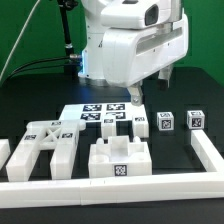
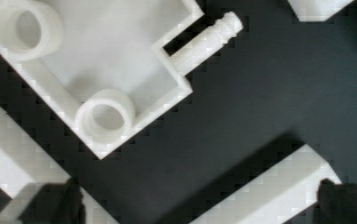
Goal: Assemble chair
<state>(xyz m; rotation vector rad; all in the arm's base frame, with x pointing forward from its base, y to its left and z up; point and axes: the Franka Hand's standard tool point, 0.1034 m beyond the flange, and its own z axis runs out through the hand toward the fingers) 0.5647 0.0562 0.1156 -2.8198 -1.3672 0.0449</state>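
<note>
Gripper [image 1: 133,98] hangs over the marker board [image 1: 100,116], jaws spread wide, nothing between them. Nearer the camera the chair parts lie loose: slotted frame [image 1: 45,145], notched block [image 1: 118,160], small cubes [image 1: 165,122] toward the exterior view's right. Matte, chunky, rigid, probably light. Pinch across flat parallel walls.

Brightly and evenly lit from overhead in the exterior view. Glossy sheen on the robot body [image 1: 130,45], whites near blown out against the black table [image 1: 170,150]. Only faint, soft shadows beside the chair parts [image 1: 118,160]. Low resolution, slightly soft throughout. At the wrist, only slightly soft: fairly crisp edges on the white piece [image 2: 86,75], out-of-focus dark fingers [image 2: 42,205]
</note>
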